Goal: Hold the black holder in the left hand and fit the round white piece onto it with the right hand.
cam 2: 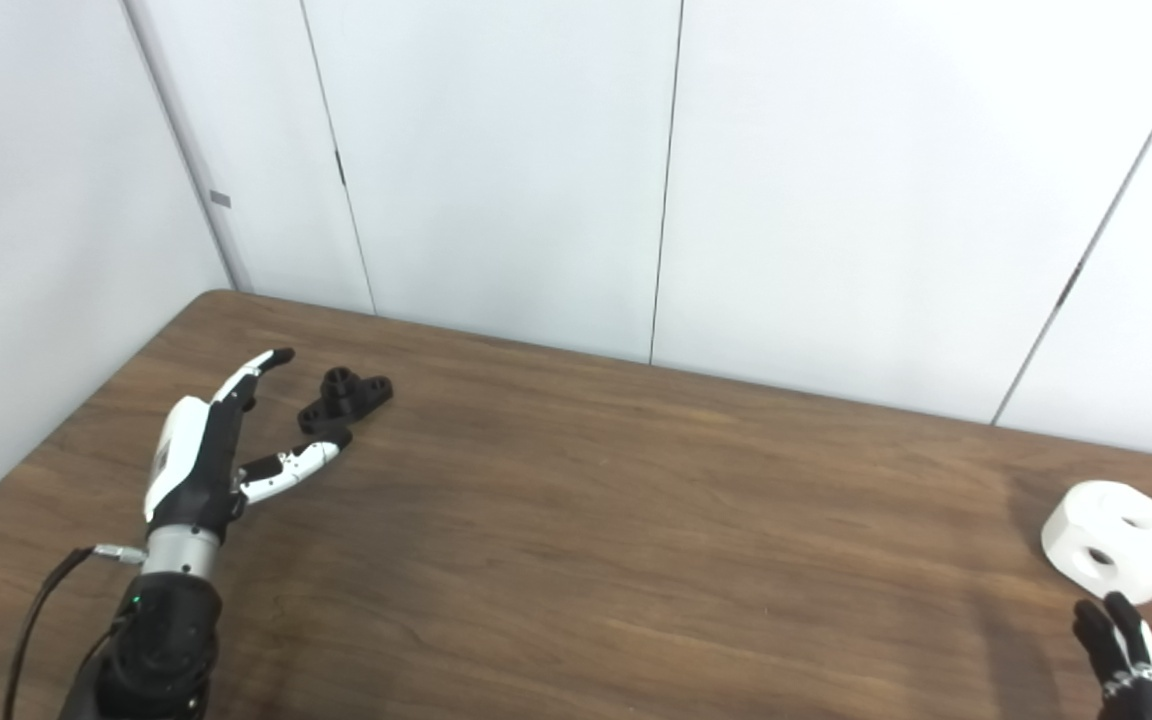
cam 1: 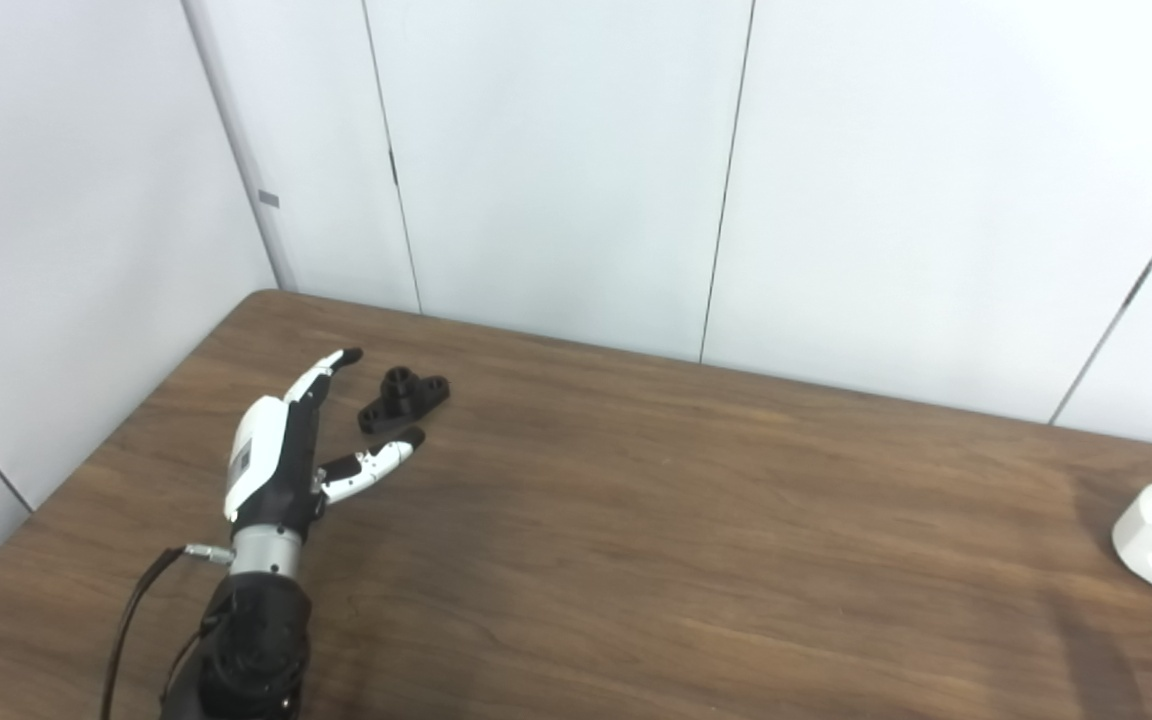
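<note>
The black holder (cam 1: 404, 398) lies on the brown table at the far left, a small flanged part with a raised round boss. My left hand (cam 1: 288, 445) is open just short of it, fingers stretched toward it and thumb spread to the right, not touching it. The round white piece (cam 2: 1117, 541) with two holes rests on the table near the right edge. Only the dark fingertips of my right hand (cam 2: 1124, 648) show at the bottom right corner, just below the white piece and apart from it. How its fingers stand is hidden.
The wooden table (cam 1: 636, 520) runs to white wall panels at the back and left. A black cable (cam 1: 136, 610) hangs beside my left forearm.
</note>
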`<state>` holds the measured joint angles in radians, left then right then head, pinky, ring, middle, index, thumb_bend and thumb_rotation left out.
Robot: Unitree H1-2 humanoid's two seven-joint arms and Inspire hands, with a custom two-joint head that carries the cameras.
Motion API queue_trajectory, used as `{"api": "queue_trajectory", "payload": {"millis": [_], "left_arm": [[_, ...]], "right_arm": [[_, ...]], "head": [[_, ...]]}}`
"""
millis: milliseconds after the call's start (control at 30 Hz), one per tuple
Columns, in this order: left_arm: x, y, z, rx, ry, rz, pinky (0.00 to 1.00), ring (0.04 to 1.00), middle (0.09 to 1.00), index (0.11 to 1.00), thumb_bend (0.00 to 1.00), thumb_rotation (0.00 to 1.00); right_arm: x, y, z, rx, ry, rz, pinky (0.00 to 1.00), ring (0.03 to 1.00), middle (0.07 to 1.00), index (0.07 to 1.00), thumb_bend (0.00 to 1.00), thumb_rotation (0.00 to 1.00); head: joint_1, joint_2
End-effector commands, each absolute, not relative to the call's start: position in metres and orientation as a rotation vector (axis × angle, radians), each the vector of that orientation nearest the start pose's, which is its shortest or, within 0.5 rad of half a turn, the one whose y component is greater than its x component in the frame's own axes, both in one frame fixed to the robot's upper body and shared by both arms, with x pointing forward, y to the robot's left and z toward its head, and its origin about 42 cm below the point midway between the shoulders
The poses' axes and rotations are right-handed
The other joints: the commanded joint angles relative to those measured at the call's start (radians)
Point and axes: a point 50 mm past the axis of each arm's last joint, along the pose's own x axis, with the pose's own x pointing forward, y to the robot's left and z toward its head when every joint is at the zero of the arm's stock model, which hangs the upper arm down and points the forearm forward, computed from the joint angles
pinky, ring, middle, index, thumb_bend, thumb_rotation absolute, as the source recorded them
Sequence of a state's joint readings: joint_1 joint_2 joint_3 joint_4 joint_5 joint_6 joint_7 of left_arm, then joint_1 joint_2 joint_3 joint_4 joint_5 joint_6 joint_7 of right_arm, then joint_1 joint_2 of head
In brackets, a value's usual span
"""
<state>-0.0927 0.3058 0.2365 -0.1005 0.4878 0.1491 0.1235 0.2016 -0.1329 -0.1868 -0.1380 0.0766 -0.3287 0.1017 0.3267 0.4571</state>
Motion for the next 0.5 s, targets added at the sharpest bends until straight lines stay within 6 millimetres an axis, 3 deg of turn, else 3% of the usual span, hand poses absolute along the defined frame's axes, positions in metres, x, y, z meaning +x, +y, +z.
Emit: {"api": "queue_trajectory", "payload": {"millis": [0,133,333,467], "left_arm": [[0.314,0.379,0.202,0.821,-0.144,0.483,0.88,0.951,0.927,0.87,0.78,0.37],[0.326,0.384,0.202,0.923,-0.076,0.483,0.98,0.967,0.929,0.86,0.82,0.46],[0.344,0.388,0.202,0.979,-0.026,0.493,1.0,0.968,0.921,0.816,0.86,0.44],[0.358,0.39,0.201,1.001,0.016,0.499,1.0,0.983,0.931,0.817,0.87,0.44]], "right_arm": [[0.175,-0.31,0.075,-0.124,-0.113,-0.116,1.0,0.932,0.918,0.932,0.61,1.0],[0.174,-0.309,0.077,-0.121,-0.105,-0.12,1.0,0.92,0.907,0.925,0.64,1.0],[0.172,-0.309,0.078,-0.117,-0.109,-0.115,1.0,0.907,0.894,0.917,0.63,1.0],[0.171,-0.309,0.078,-0.105,-0.117,-0.12,0.92,0.87,0.88,0.903,0.65,1.0]], "head": [[0.0,0.002],[0.001,0.004],[-0.005,0.011],[-0.007,0.014]]}}
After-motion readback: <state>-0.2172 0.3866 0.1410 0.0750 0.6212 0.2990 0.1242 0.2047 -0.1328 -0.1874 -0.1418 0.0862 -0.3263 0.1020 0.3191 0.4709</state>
